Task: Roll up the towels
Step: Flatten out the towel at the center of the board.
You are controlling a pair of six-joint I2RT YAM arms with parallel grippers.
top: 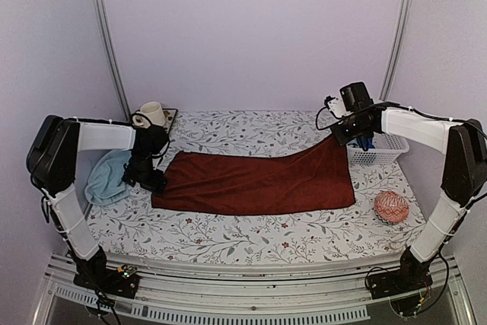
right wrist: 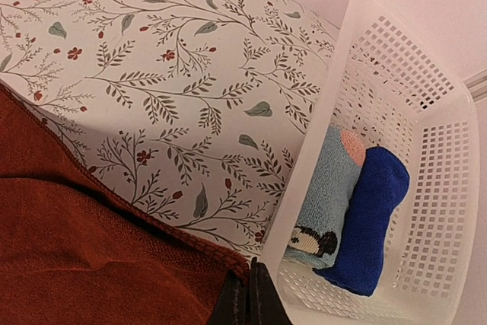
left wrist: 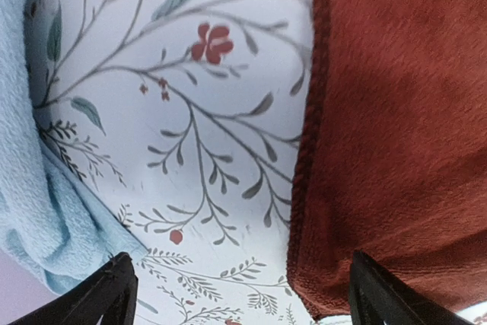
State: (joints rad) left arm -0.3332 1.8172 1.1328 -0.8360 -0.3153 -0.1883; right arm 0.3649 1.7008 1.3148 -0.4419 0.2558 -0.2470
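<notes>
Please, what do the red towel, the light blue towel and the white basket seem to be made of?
The red towel: soft cloth, probably microfiber or terry; matte, fine nap, stitched hem. The light blue towel: looped terry-like cloth, fluffy and matte. The white basket: likely moulded plastic; smooth, slightly glossy lattice of holes.

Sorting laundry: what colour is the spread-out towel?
The towel is dark maroon red; the top view shows it best.

The count, kind by kind.
I counted two towels, one maroon towel (top: 255, 180) at the right gripper (right wrist: 247, 294) and one pale blue towel (top: 108, 176) beside the left gripper (left wrist: 240, 275), one white basket (top: 380, 156) by the right gripper with two rolled cloths (right wrist: 329, 188) inside, one patterned ball (top: 391, 207) and one cup (top: 152, 113).
</notes>
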